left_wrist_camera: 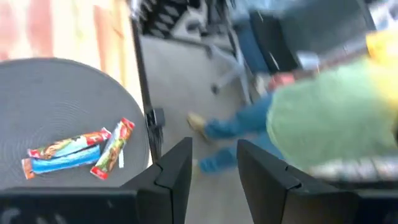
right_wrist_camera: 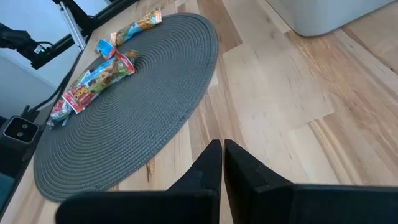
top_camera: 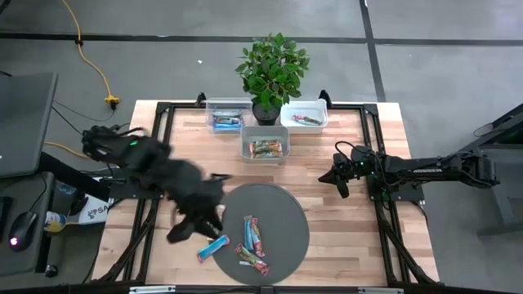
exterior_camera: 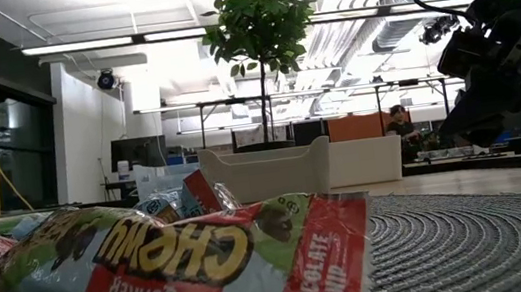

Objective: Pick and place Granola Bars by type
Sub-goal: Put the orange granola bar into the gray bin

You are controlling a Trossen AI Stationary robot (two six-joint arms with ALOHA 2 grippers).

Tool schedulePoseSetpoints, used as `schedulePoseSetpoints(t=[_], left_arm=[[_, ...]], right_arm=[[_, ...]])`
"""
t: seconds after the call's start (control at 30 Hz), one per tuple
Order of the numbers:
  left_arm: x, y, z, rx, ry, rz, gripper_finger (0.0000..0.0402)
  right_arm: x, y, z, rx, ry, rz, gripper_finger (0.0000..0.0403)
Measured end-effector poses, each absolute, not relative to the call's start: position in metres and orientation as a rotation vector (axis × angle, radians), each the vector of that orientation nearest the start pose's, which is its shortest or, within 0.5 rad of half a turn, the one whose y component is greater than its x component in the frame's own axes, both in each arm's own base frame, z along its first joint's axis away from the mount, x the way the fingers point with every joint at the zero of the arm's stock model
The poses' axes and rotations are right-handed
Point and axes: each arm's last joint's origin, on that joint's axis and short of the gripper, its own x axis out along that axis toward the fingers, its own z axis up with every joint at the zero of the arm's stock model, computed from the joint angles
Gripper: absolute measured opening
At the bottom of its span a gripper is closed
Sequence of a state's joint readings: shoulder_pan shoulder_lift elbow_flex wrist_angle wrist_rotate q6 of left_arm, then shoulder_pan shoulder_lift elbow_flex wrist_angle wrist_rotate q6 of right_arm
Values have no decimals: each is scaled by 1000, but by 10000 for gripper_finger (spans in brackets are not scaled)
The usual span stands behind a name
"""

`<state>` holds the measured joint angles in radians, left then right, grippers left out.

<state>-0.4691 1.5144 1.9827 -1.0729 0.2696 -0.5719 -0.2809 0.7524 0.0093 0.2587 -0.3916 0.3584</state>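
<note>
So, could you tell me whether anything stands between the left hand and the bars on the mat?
Nothing visible does: the left hand, open and empty, is at the mat's left edge, with the blue bar just beside it.

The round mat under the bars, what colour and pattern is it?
The mat is dark grey, woven in concentric rings; the right wrist view shows it best.

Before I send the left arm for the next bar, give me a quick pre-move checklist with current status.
1. Left gripper empty, fingers apart: ok.
2. Left gripper over the mat: not ok, it sits at the mat's left edge.
3. Bars left on the mat, including a blue bar: ok.
4. Three bins each hold bars: ok.
5. Right gripper shut, parked over bare wood right of the mat: ok.
6. Bars overlapping in the pile: yes.
</note>
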Motion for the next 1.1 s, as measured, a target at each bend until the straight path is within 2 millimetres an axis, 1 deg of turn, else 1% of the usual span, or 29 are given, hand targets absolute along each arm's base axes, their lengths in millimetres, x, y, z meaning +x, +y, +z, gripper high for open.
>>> schedulePoseSetpoints(t=[0.1, 0.27, 0.37, 0.47, 0.53, 0.6, 0.73, 0.83, 0.9, 1.0, 1.1], left_arm=[[222, -149, 484, -521, 740, -390, 124], [197, -176, 486, -633, 635, -167, 124], [187, -191, 483, -707, 567, -44, 124], [181, -206, 473, -779, 533, 83, 124], [178, -213, 464, -828, 530, 166, 124], [178, -220, 452, -878, 570, 246, 124], [184, -233, 421, -944, 735, 435, 124], [187, -240, 398, -967, 861, 608, 124], [193, -247, 384, -998, 923, 697, 124], [200, -255, 364, -1008, 996, 771, 124], [213, -260, 347, -1017, 1043, 840, 124]], right_arm=[[130, -26, 118, 511, 472, 26, 0], [130, -26, 118, 512, 474, 25, 0], [130, -26, 118, 512, 474, 25, 0], [130, -26, 118, 511, 474, 26, 0], [130, -26, 118, 511, 474, 26, 0], [130, -26, 118, 511, 474, 26, 0], [130, -26, 118, 512, 474, 26, 0], [130, -26, 118, 511, 474, 26, 0], [130, -26, 118, 511, 474, 26, 0], [130, -26, 118, 512, 474, 26, 0], [130, -26, 118, 512, 474, 26, 0]])
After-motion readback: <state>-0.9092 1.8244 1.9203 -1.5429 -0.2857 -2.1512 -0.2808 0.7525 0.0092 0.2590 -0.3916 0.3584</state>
